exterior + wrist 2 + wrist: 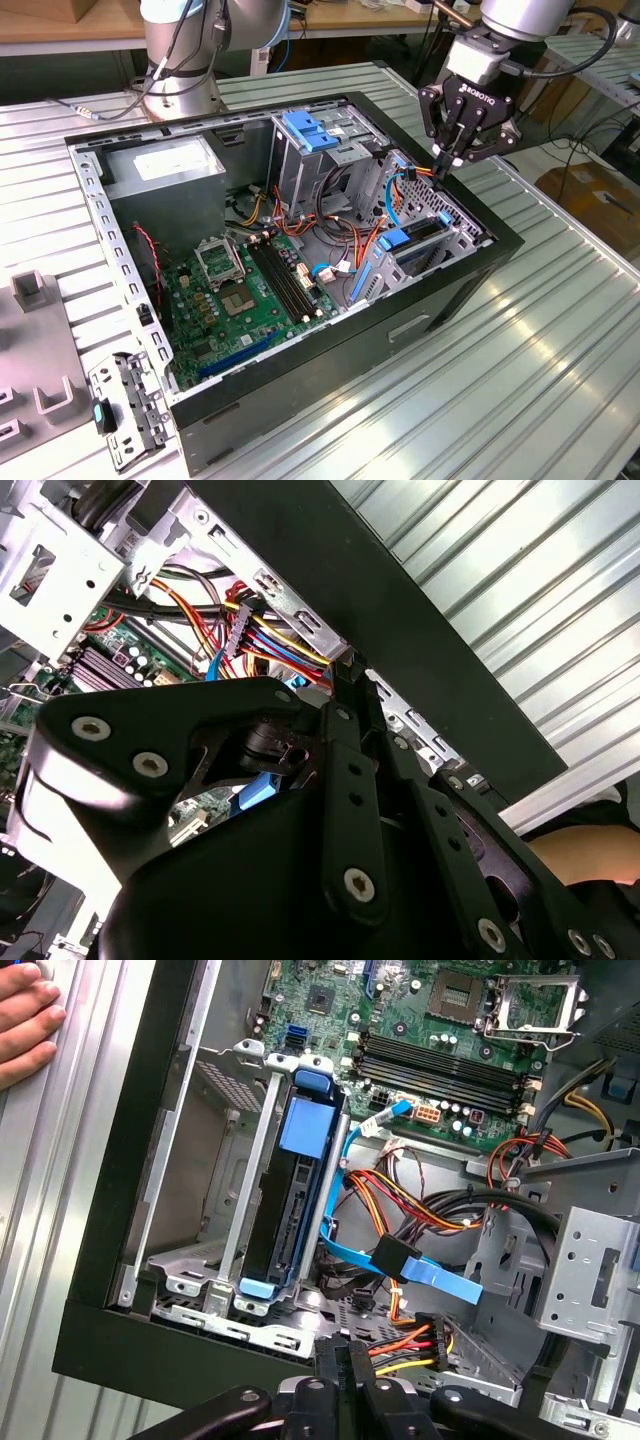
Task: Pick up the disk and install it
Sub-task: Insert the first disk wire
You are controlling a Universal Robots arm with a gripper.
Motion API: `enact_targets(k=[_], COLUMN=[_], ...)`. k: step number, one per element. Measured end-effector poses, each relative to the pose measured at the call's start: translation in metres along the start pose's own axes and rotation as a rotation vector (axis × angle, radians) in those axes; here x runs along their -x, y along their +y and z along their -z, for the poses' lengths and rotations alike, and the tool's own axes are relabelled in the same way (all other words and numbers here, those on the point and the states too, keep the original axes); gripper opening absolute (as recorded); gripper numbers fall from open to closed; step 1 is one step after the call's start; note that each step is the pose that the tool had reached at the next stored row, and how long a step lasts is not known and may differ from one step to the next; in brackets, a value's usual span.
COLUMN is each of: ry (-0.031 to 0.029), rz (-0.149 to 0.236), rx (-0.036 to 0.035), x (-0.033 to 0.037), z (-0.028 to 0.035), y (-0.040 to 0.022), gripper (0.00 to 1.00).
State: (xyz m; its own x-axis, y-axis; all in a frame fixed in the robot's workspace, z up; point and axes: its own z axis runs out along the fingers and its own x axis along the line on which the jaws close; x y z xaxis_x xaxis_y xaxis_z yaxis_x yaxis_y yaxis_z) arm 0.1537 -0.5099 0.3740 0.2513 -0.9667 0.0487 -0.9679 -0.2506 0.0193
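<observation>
The disk (290, 1200), a dark body edged by a blue carrier frame, stands on edge in 1 slot of the drive bay (195, 1290) at the corner of the open computer case (470, 290). In the first wrist view its blue tabs show at both ends of the slot, and in the exterior view the same blue frame (408, 238) sits level with the bay's metal rails. My judgement: the disk looks already seated, or very nearly so; whether it is fully latched cannot be told.

A thin blue cable (345, 1175) runs beside the disk toward the motherboard (440, 1020), and a bundle of red, yellow and orange power wires (420, 1340) lies near the bay. Whether either is plugged into the disk cannot be told.

The gripper (447, 160) hangs above the case's far corner, near the bay and clear of the disk. Its fingers (345, 1360) are drawn together at the tips and hold some of the power wires. A person's hand (28, 1030) rests on the ribbed table (560, 330) outside the case.

Also noted: 1 tall metal cage with a light-blue latch (312, 130) stands well apart from the disk.
</observation>
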Motion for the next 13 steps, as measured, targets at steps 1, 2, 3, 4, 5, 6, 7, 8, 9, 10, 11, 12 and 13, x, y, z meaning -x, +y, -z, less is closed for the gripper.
enact_targets(k=[1, 2, 3, 4, 5, 6, 7, 8, 9, 10, 11, 12, 13], ry=[0.0, 0.0, 0.0, 0.0, 0.0, 0.0, 0.0, 0.0, 0.0, -0.0001, -0.0003, -0.0004, -0.0005], rz=[0.0, 0.0, 0.0, 0.0, 0.0, 0.0, 0.0, 0.0, -0.001, -0.004, -0.011, -0.018, -0.027], rx=[0.0, 0.0, 0.0, 0.0, 0.0, 0.0, 0.0, 0.0, 0.0, 0.0001, 0.0005, 0.0009, 0.0013], x=[0.0, 0.0, 0.0, 0.0, 0.0, 0.0, 0.0, 0.0, 0.0, 0.0, 0.0, 0.0, 0.0], z=[0.0, 0.0, 0.0, 0.0, 0.0, 0.0, 0.0, 0.0, 0.0, 0.0, 0.0, 0.0, 0.0], y=[0.0, 0.0, 0.0, 0.0, 0.0, 0.0, 0.0, 0.0, 0.0, 0.0, 0.0, 0.0, 0.0], gripper=[0.16, 0.16, 0.16, 0.16, 0.16, 0.16, 0.16, 0.16, 0.16, 0.16, 0.16, 0.16, 0.16])
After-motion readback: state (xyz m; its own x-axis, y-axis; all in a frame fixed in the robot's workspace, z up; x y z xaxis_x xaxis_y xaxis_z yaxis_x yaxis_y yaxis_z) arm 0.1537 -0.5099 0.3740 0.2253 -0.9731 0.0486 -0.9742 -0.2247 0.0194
